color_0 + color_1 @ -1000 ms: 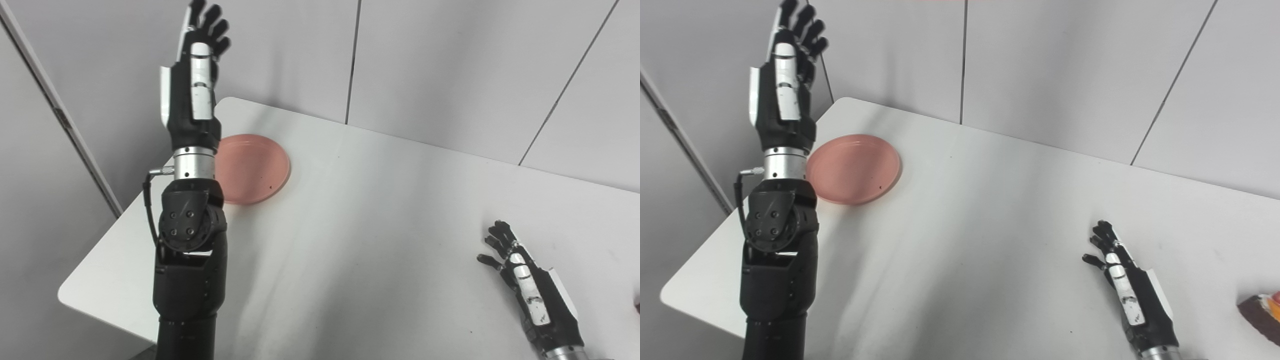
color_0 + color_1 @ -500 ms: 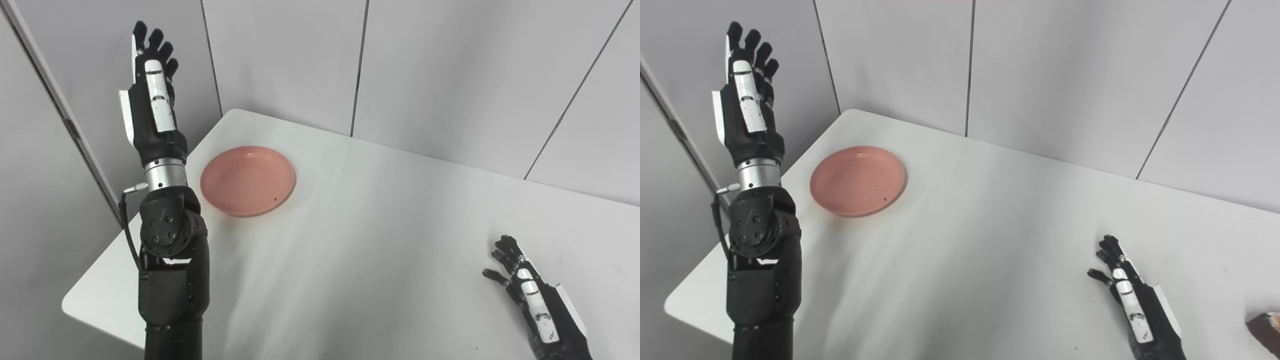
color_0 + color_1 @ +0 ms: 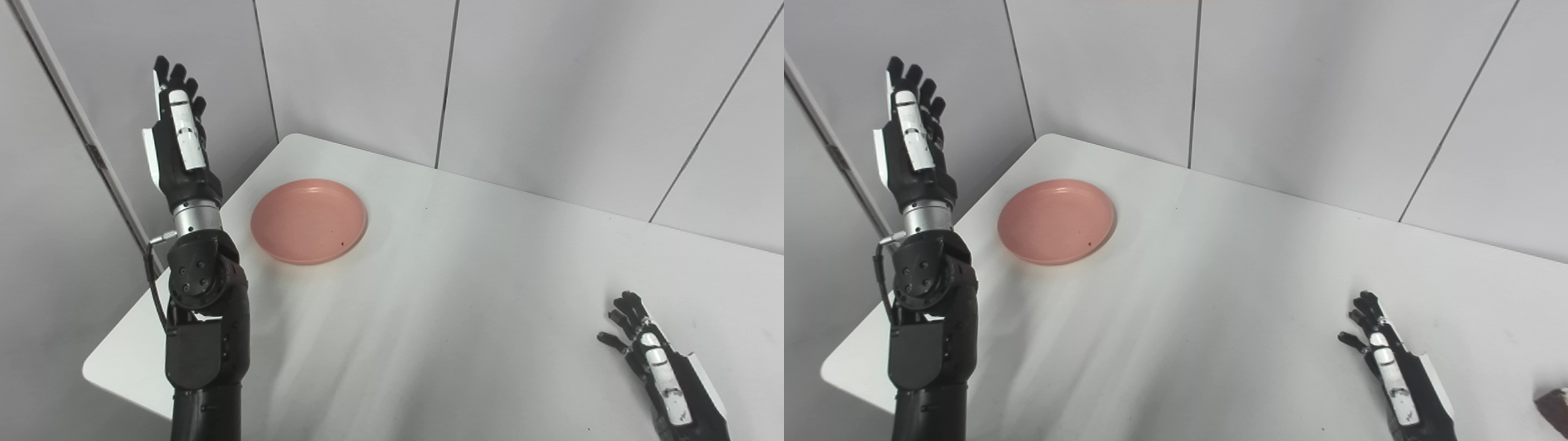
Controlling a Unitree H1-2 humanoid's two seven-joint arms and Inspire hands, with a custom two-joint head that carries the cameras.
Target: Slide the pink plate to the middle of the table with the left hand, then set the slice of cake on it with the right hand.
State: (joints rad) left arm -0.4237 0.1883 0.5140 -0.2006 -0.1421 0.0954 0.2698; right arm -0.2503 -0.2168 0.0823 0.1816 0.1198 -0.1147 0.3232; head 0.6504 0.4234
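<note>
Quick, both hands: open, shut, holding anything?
Left hand: open, raised, holding nothing.
Right hand: open, low over the table, holding nothing.

**Pink plate at the far left corner, cake barely in view at the right edge**

The pink plate [image 3: 309, 221] is round and shallow, with a low raised rim and a smooth salmon-pink surface carrying a small dark speck near its right side. It lies flat, right way up and empty, on the white bench [image 3: 465, 306] close to the far left corner. The slice of cake [image 3: 1554, 409] shows only in the right eye view, as a dark brown wedge cut off by the right edge, resting on the bench well apart from the plate.
</note>
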